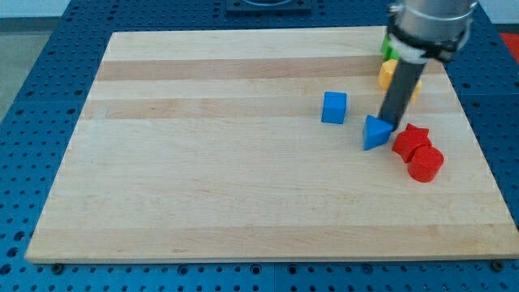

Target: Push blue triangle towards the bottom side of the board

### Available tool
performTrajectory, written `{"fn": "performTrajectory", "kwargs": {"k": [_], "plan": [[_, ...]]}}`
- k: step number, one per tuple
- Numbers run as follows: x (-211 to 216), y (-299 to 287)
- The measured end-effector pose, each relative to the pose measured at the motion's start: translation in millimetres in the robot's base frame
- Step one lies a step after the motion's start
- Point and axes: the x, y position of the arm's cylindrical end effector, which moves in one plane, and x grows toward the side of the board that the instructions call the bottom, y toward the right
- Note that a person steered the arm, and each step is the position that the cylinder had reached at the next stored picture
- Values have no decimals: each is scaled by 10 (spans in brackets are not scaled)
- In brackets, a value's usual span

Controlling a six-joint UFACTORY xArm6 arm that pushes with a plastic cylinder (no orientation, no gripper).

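Wooden board with coloured blocks

Blue triangle, blue cube, red star, red cylinder.

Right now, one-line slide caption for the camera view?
My tip touches the blue triangle block's upper right, beside the red star block on the wooden board.

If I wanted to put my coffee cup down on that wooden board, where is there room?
The whole stretch of the board to the view's left of the blue cube is bare, and so is the strip below the blue triangle. The view's right is crowded: my tip touches the triangle, with a red star, red cylinder and yellow block close by.
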Motion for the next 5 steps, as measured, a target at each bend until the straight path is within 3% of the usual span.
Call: {"fn": "performTrajectory", "kwargs": {"k": [2,3,5], "plan": [[495,-402],[272,-407],[394,-965]]}}
